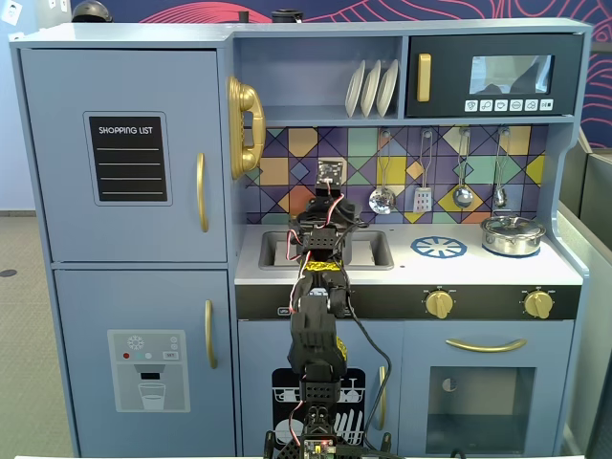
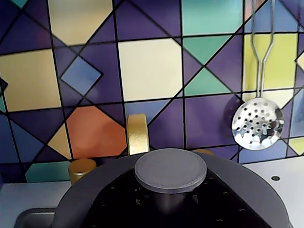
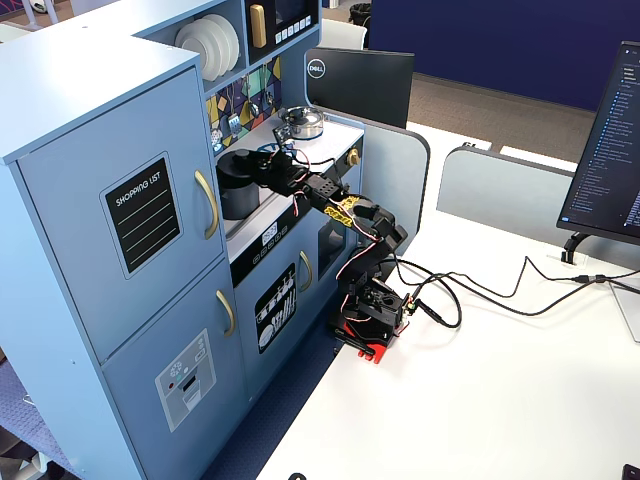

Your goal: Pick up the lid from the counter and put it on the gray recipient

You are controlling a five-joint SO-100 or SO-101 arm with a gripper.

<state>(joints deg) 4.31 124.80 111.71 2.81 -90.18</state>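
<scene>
Right under the claw in the wrist view I've got the lid point(image 2: 85, 202), its dark disc filling the bottom of the frame and its round knob point(image 2: 170, 171) sitting dead centre, just ahead of the camera. I can't see the fingertips here at all, so whether I'm clamped on that knob or only resting over it, I cannot tell; I'd guess I'm carrying it, but that's a guess.

Beyond the knob, past the lid's far edge, the gold faucet point(image 2: 137, 134) pokes up, and behind that the tiled backsplash point(image 2: 152, 66), with the slotted spoon point(image 2: 257, 124) hanging off to my right.

In a fixed view from the side, the gripper point(image 3: 268, 168) is reaching over the sink area, and the lid point(image 3: 238, 162) is held just above the gray recipient point(image 3: 238, 195), directly below the claw. So the relation that matters is straight down: disc level, centred over the pot. From the front, my own arm point(image 1: 316, 325) hides the pot entirely.
</scene>
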